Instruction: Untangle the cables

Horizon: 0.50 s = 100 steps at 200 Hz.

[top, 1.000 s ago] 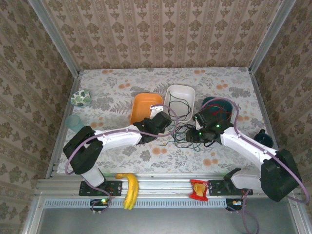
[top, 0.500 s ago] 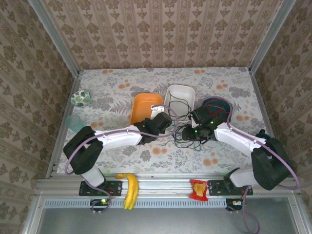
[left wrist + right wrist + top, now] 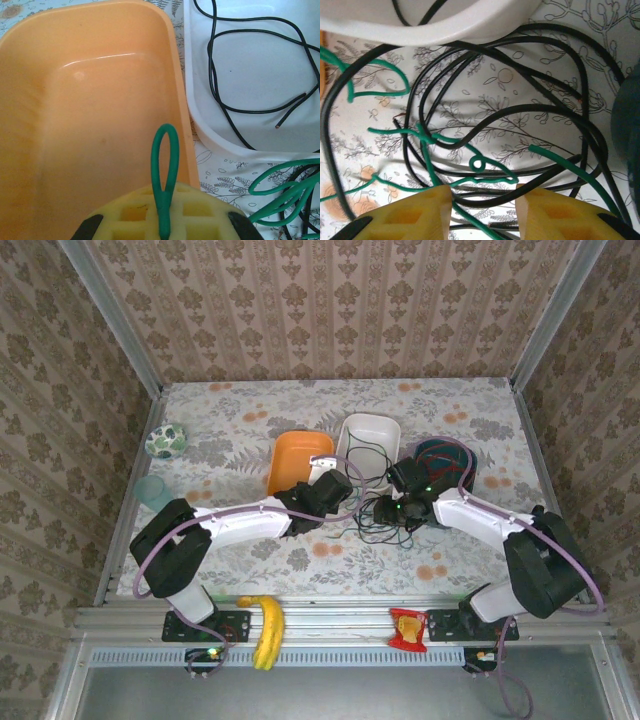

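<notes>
The cables (image 3: 383, 512) lie as a black and green tangle on the flowered table between the two grippers. My left gripper (image 3: 337, 490) is shut on a loop of green cable (image 3: 165, 165), which sticks up from its yellow pads (image 3: 200, 220) above the orange tub (image 3: 90, 100). A black cable (image 3: 215, 75) lies inside the white tub (image 3: 260, 70). My right gripper (image 3: 484, 210) hovers low over the tangle, open. Black cables (image 3: 520, 110) and a green cable (image 3: 445, 140) run between and just beyond its fingertips, and none is clamped.
The orange tub (image 3: 297, 455) and white tub (image 3: 370, 430) stand side by side behind the tangle, with a dark teal bowl (image 3: 445, 452) to their right. A banana (image 3: 265, 632) and a red packet (image 3: 408, 628) sit on the front rail. Two small cups (image 3: 165, 441) stand far left.
My right gripper has swung left and slightly back, over the tangle, and its jaws have narrowed a little. The left gripper has kept still with the green loop.
</notes>
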Available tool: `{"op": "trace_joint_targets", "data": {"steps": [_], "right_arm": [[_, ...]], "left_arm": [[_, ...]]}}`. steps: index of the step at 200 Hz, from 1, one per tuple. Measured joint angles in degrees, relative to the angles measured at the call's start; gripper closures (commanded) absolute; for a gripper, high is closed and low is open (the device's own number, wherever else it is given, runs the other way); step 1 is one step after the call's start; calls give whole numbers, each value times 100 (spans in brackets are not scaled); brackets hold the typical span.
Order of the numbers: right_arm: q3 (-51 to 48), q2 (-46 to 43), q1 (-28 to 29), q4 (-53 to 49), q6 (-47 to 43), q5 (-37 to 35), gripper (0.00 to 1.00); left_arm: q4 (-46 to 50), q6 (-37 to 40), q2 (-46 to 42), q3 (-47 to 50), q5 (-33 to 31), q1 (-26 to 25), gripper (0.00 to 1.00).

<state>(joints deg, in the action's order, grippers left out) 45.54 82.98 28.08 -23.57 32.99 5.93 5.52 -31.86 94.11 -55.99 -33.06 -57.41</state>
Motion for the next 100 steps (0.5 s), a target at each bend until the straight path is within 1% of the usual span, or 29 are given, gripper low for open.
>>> {"op": "trace_joint_targets", "data": {"steps": [5,18,25,40,54,72,85,100], "right_arm": [[4,39,0,13,39,-39,67],[24,166,0,70,129,-107,81],[39,247,0,105,166,-129,88],[61,367,0,157,212,-151,96],[61,376,0,177,247,-144,100],[61,313,0,254,214,-76,100],[59,107,0,289,155,28,100],[48,-385,0,363,105,212,100]], "left_arm": [[-2,2,0,0,0,0,100],[-2,15,0,0,-2,0,100],[-2,17,0,0,0,0,100],[-2,17,0,0,-2,0,100],[-2,17,0,0,-2,0,100],[-2,17,0,0,-2,0,100],[-2,17,0,0,-2,0,100],[-2,17,0,0,0,0,100]]}}
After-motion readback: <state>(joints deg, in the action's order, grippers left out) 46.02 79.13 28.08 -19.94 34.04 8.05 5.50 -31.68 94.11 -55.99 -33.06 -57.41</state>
